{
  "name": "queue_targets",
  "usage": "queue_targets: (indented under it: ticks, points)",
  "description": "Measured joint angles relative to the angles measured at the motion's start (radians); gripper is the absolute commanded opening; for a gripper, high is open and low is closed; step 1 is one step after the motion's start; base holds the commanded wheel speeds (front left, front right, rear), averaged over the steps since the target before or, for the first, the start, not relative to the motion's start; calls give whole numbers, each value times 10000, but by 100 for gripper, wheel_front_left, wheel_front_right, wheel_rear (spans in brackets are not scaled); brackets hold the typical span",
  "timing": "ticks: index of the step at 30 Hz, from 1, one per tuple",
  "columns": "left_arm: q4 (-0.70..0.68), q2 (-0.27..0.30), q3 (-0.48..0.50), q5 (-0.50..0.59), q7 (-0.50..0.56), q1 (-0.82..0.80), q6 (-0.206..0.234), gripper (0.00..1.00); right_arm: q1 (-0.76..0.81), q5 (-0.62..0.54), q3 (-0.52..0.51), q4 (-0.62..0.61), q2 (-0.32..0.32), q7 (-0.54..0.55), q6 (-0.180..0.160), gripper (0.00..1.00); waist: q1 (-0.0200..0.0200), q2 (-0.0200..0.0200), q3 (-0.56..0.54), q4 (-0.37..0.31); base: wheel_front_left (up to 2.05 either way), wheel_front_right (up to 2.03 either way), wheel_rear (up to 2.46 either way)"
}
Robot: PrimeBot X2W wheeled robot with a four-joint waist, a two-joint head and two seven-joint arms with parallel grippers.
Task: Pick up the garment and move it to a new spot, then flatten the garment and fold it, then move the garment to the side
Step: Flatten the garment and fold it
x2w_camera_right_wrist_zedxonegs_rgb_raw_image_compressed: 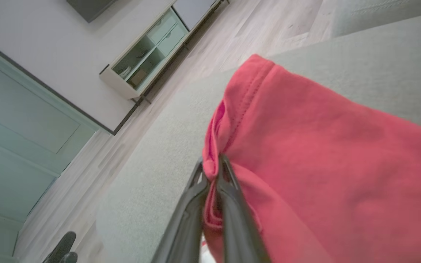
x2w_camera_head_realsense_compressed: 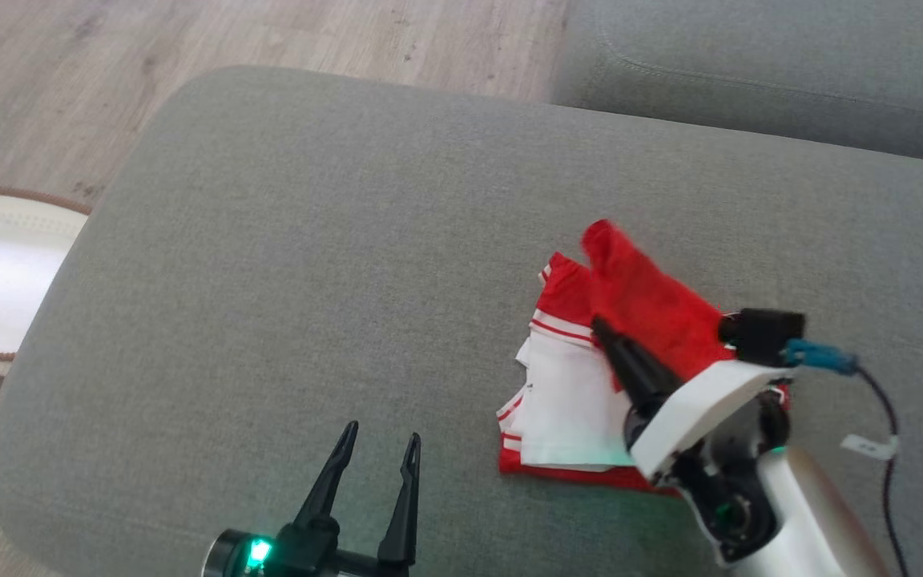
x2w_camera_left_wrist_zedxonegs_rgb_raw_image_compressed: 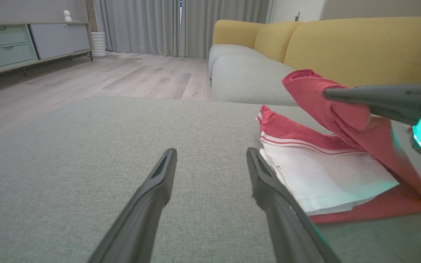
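Nearest to us in the head view, our left gripper (x2w_camera_head_realsense_compressed: 381, 433) hovers just above the grey cushion (x2w_camera_head_realsense_compressed: 309, 240), its two long dark fingers spread wide with nothing between them. The garment (x2w_camera_head_realsense_compressed: 566, 393) lies to its right, near but apart from it.

The garment is a small red and white piece of soft cloth with thin red and white striped trim. It rests on the right half of the cushion. Its white panel lies flat and smooth on a red layer that peeks out along the near edge.

Our right gripper (x2w_camera_head_realsense_compressed: 599, 324) reaches in from the lower right with its fingers pressed together, pinching a red flap of the garment. We see the flap lifted off the white panel and draped over the fingers, with a stitched hem at its far end. In the right wrist view the red cloth (x2w_camera_right_wrist_zedxonegs_rgb_raw_image_compressed: 323, 164) bunches between the slim tapered fingertips.

The cushion is broad, with rounded corners and a fine woven texture. Beyond it stands a sofa (x2w_camera_left_wrist_zedxonegs_rgb_raw_image_compressed: 360, 47) with grey seats and padded yellow backs. To the left we see pale wood-look floor (x2w_camera_head_realsense_compressed: 69, 64), and farther off a low cabinet (x2w_camera_left_wrist_zedxonegs_rgb_raw_image_compressed: 6, 47) with mint drawers and long grey curtains (x2w_camera_left_wrist_zedxonegs_rgb_raw_image_compressed: 141, 25)
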Motion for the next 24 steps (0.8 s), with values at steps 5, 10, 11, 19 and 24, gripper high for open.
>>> queue_targets:
  ticks: [5,10,11,19,24]
  points:
    - [29,-98,56,19,0,0,-23,100,22,121,527,207,-10,-128,0,0,0,0,65,92,0,0,0]
    - [82,-234,84,117,0,-2,-140,100,9,560,1271,683,-21,-188,0,44,0,0,59,45,0,0,0]
    - [105,-234,107,163,0,-1,-155,100,-4,602,1377,748,-21,-247,0,100,0,0,42,19,0,0,0]
    - [119,-224,428,268,0,105,-159,100,-25,-27,1005,715,-25,-2104,0,100,-1,0,-437,-259,0,0,0]
    - [-104,-224,790,259,0,683,92,100,407,-1436,-21,443,-38,-3760,2,100,-3,0,-826,-637,0,0,0]
